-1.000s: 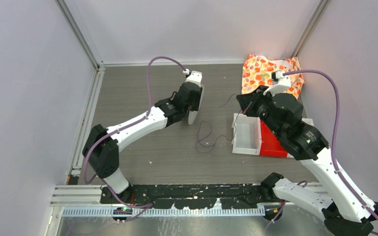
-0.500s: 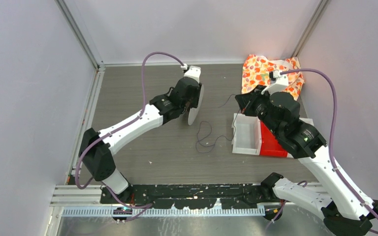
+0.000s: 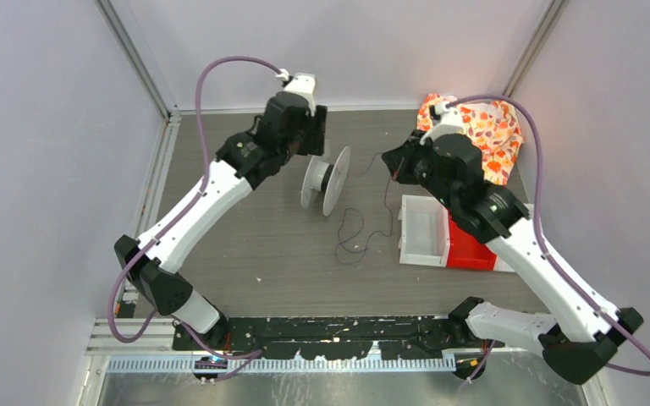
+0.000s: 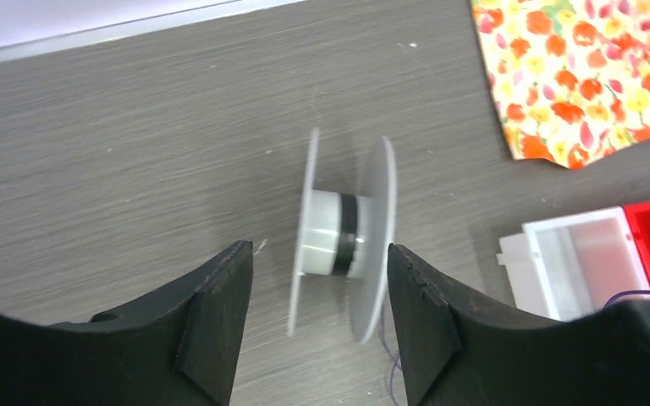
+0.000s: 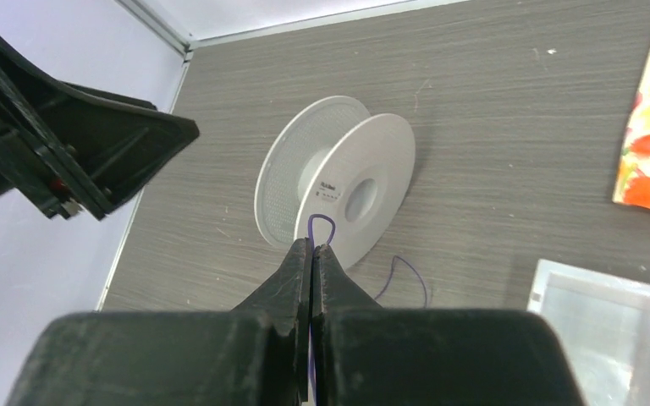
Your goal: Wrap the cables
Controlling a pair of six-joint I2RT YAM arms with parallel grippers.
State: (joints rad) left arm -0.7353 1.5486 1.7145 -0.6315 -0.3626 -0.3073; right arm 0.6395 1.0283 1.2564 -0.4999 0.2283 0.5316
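Left arm has backed off the spool (image 3: 336,179); left claw (image 4: 318,262) hangs wide open, empty. Spool stands on edge on the surface (image 3: 245,245). Cable (image 5: 322,216): hair-thin, limp, light, likely snags; slack loops lie right of the spool. Right claw (image 5: 312,249) is pinched on its end, which looks the right grip point.

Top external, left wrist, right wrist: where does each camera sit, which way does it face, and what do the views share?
Top external: above and behind the bases, looking down on the table; both arms show whole.
Left wrist: on its wrist, looking down between the open left gripper fingers at the spool.
Right wrist: on its wrist, looking along the shut right gripper, which pinches the cable, toward the spool.
Shared: all three see the spool; both wrist views catch the floral cloth.
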